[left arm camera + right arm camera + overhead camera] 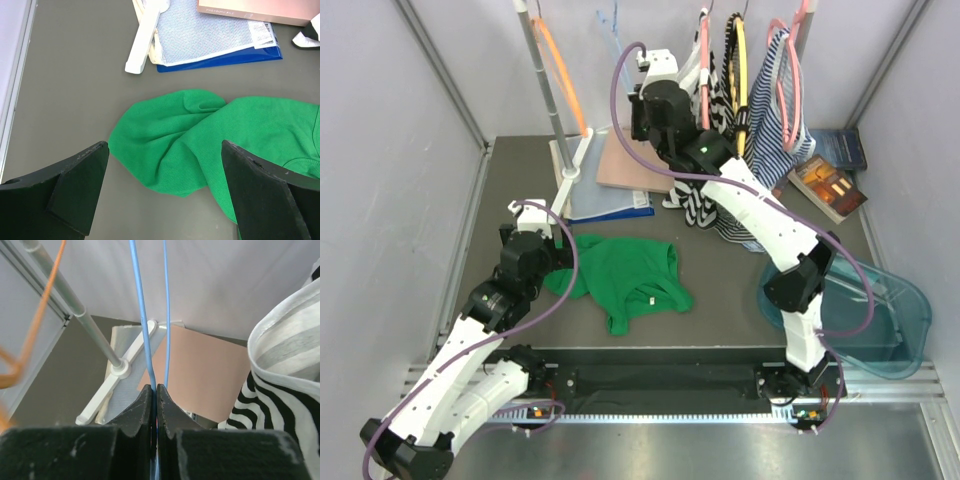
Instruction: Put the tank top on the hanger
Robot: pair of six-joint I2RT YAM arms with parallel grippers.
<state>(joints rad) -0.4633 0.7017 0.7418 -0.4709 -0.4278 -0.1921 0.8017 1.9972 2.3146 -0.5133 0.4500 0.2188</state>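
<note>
Our right hand [154,390] pinches shut on the light-blue hanger [141,315], top centre of the overhead view, likely to carry it down. Our left hand [164,146] hovers wide over the green tank top [625,275], crumpled mid-frame on the bench [520,180], ready to lift it.

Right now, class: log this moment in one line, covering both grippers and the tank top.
left gripper: open, over tank top | right gripper: shut on hanger | tank top: crumpled on table
</note>
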